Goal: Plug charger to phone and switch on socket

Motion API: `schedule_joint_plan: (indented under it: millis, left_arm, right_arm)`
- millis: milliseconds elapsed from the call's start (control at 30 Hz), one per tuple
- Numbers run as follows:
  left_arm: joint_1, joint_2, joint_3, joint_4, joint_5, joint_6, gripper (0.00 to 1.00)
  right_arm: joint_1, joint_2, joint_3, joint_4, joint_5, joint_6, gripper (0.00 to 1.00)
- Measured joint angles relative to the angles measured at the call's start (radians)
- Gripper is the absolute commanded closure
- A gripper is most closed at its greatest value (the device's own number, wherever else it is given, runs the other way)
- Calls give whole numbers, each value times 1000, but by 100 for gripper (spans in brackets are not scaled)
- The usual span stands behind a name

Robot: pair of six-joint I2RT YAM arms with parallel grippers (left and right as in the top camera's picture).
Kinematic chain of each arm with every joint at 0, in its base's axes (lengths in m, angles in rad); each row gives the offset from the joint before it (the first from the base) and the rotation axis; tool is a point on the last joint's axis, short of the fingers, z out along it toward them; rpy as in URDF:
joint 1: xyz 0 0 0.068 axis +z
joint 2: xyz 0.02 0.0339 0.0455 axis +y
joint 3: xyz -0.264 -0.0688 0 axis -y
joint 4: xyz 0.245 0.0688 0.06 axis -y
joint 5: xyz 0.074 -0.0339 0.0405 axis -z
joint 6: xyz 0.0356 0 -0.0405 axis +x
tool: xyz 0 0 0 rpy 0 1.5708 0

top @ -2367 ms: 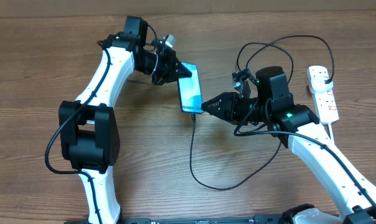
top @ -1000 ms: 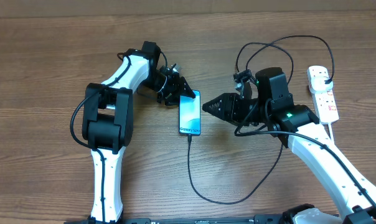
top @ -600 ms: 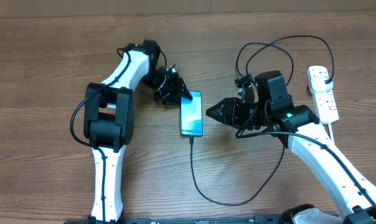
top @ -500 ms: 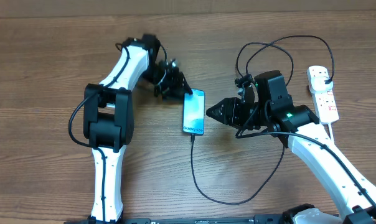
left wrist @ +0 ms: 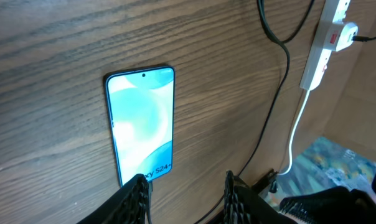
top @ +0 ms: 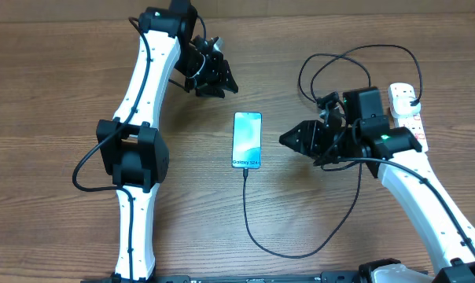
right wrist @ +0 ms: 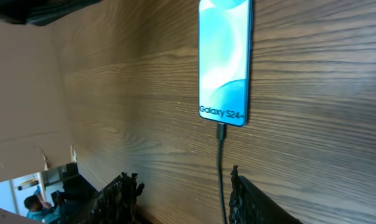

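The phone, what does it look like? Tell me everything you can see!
The phone is a slim rectangle with rounded corners and a dark frame. Its screen is lit, glowing light blue with soft swirls. It reads "Galaxy S24" near the bottom edge, and a tiny camera dot sits at the top. It lies flat, face up, near the middle of the wooden table. The thin black charger is plugged into its bottom edge. Nothing else touches it.
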Motion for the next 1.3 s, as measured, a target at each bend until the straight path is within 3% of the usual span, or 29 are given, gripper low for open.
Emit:
schedule_joint_plan:
  millis: [200,533,600,733,767,1067,1300]
  left_arm:
    - [0,0,126,-78,-51,4,62]
    - [0,-75,329,-122,-117,15,57]
    - [0,-124,352,-120,-129,16,51]
    - [0,-223,378,-117,-188,23,2]
    - [0,-240,383,-118,-208,21,0]
    - [0,-261,374,-109,-429,19,0]
    - [0,-259,373,-103,-480,19,0]
  right_arm:
    - [-71,5,99,-150,55,-61,51]
    - [-267,9,404,-372,282,-87,76]
    - [-332,9,444,-382,298,-89,78]
    - [-474,9,477,-385,316,-87,81]
    - [-500,9,477,-386,319,-87,82]
    - [-727,133,477,-385,332,-87,90]
    - [-805,245,477,-359,336,-88,90]
